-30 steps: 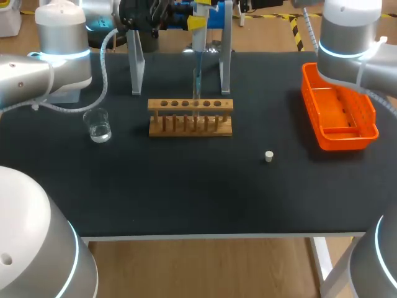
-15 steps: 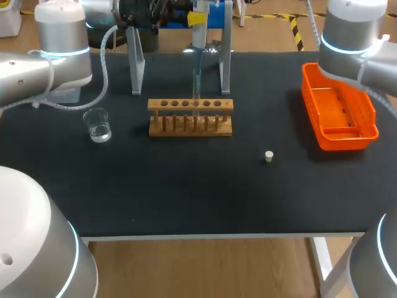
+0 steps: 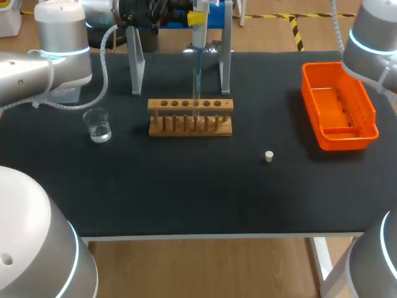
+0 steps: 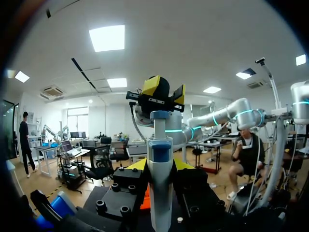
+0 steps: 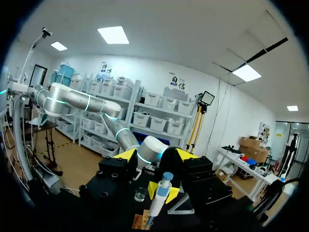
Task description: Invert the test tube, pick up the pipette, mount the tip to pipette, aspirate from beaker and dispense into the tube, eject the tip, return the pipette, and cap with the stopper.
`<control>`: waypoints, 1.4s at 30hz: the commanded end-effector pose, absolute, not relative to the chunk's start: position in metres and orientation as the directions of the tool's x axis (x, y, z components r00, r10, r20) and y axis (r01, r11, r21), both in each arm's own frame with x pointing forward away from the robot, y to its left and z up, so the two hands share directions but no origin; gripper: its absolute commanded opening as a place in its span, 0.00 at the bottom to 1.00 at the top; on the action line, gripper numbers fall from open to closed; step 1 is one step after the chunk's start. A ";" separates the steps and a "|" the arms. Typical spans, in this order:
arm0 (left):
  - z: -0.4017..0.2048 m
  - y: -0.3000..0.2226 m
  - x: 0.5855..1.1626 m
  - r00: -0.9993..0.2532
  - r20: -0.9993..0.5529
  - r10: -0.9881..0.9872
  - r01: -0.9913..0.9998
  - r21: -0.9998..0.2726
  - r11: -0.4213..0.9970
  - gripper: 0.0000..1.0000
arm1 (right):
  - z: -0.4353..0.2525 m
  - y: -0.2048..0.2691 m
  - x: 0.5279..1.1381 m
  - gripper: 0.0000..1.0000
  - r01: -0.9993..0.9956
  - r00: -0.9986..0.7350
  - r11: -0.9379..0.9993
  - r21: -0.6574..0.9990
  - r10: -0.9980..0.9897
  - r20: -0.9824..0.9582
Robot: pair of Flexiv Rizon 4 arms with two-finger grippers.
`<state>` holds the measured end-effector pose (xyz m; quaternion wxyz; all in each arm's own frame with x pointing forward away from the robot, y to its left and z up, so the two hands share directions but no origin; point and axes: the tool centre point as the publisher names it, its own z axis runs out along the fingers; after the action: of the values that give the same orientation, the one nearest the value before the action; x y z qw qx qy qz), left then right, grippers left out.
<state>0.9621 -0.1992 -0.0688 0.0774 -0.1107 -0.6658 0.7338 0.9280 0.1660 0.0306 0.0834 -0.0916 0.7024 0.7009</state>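
Observation:
My left gripper (image 3: 197, 18) hangs at the table's far edge, shut on the pipette (image 3: 198, 43), which stands upright. Its clear tip (image 3: 197, 81) points down into a test tube (image 3: 196, 107) standing in the wooden rack (image 3: 190, 118). In the left wrist view the pipette (image 4: 160, 183) sits between my left gripper's (image 4: 160, 166) fingers. My right gripper (image 4: 163, 92) floats beyond the plunger with its yellow tips apart. In the right wrist view my right gripper (image 5: 155, 154) is open and empty, well back from the pipette (image 5: 161, 193). The beaker (image 3: 98, 125) stands left of the rack. The white stopper (image 3: 268, 156) lies to the rack's front right.
An orange tray (image 3: 366, 131) sits at the right side of the table. Two grey stand posts (image 3: 135, 62) rise behind the rack, either side of the pipette. My right arm (image 3: 375, 37) is at the far right corner.
My right arm has drawn away to the right, toward the far corner. The left arm and pipette have barely moved.

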 end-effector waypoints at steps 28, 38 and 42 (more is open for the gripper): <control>-0.068 -0.198 0.963 -0.962 -0.059 0.266 0.033 -0.994 -0.100 0.00 | -0.213 0.141 0.944 1.00 -0.098 -0.993 0.329 0.939 0.034 -0.115; -0.068 -0.198 0.963 -0.962 -0.059 0.266 0.033 -0.994 -0.100 0.00 | -0.250 0.171 0.956 1.00 -0.051 -0.997 0.358 0.933 0.042 -0.071; -0.068 -0.198 0.963 -0.962 -0.059 0.266 0.033 -0.994 -0.100 0.00 | -0.260 0.186 0.956 1.00 -0.055 -0.996 0.367 0.929 0.047 -0.078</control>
<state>0.9621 -0.1991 -0.0688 0.0774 -0.1108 -0.6659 0.7337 0.9517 0.1691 -0.2506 0.0443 -0.0036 0.8260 0.5619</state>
